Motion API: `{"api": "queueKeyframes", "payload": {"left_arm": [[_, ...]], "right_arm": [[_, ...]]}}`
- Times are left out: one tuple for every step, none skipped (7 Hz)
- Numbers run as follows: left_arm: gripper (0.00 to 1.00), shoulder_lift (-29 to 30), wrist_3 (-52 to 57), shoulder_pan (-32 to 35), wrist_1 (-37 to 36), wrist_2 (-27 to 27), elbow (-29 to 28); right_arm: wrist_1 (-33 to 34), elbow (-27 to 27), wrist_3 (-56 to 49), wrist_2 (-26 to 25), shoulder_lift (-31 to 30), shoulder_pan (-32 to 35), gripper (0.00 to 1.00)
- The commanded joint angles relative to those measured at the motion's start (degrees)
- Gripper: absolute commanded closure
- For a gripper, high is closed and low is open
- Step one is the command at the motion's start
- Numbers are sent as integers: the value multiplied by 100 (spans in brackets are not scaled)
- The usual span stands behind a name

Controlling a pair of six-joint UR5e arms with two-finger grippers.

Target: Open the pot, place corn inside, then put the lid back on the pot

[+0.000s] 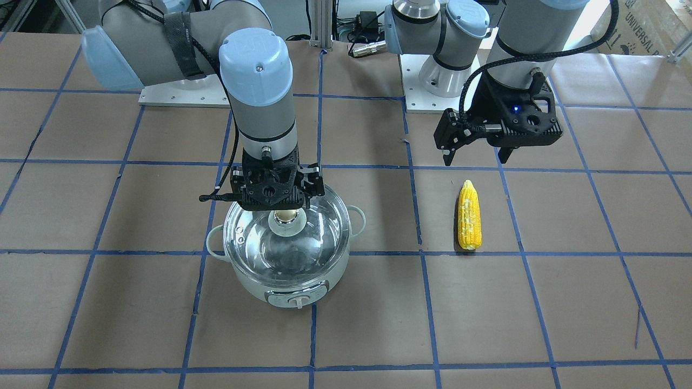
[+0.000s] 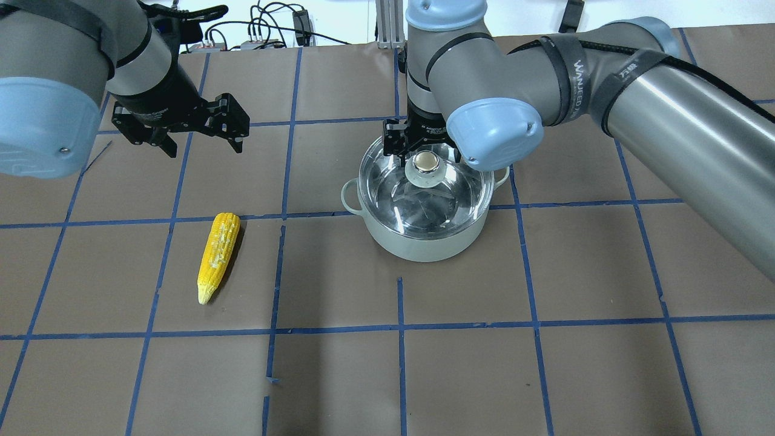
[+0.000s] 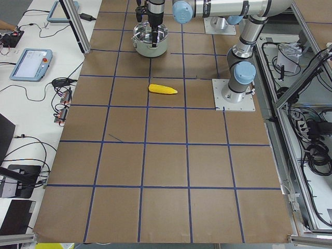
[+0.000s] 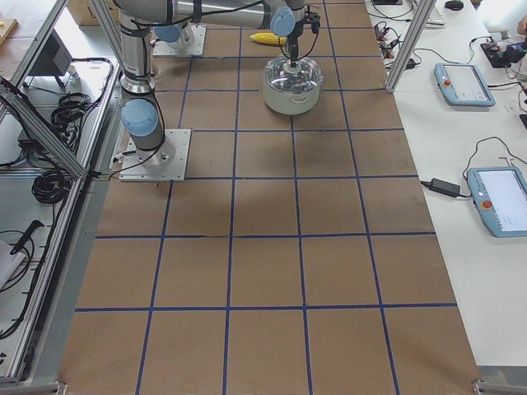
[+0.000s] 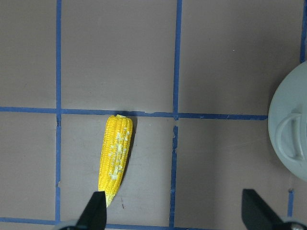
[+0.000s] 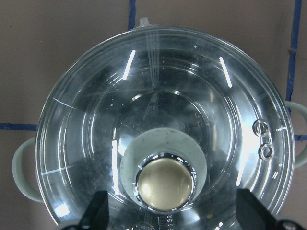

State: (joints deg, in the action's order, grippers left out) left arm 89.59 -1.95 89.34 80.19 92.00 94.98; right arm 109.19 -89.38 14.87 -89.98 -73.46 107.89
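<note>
The mint-green pot (image 1: 286, 289) stands on the table with the glass lid (image 1: 303, 251) on it. My right gripper (image 1: 275, 201) hangs open just above the lid. In the right wrist view its fingers (image 6: 98, 213) stand wide on either side of the gold knob (image 6: 165, 182) and do not touch it. The yellow corn (image 1: 468, 215) lies flat on the table, apart from the pot. My left gripper (image 1: 476, 158) is open and hovers above the table just beyond the corn's narrow end. In the left wrist view the corn (image 5: 115, 158) lies near the left finger (image 5: 96, 208).
Brown paper with a blue tape grid (image 2: 399, 327) covers the table. The arms' base plates (image 1: 432, 100) and cables sit at the robot's edge. A bench with tablets (image 4: 464, 82) runs along one side of the table. The pot's loop handle (image 5: 292, 139) shows at the left wrist view's right edge.
</note>
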Motion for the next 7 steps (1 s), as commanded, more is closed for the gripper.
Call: {"api": "queueKeyframes", "payload": {"left_arm": [[0,-3,-8,-4,-56,-7,3],[0,67,1,-4,-65,2,-6],[0,15,19,-13,-65,-7,-6],[0,58,2,-4,-65,11,-6],[0,67,1,-4,-65,11,2],[0,67,1,-4,-65,11,11],[0,67,1,-4,-135,11,11]], "right_arm": [[-3,-27,7,7,16,30,20],[-12,-70,7,-2,24,48,24],[-4,-140,7,-2,25,48,30],[5,-158,33,7,25,48,32],[5,-159,33,7,33,48,34],[14,-150,42,7,42,48,41],[32,-124,42,16,51,48,41]]}}
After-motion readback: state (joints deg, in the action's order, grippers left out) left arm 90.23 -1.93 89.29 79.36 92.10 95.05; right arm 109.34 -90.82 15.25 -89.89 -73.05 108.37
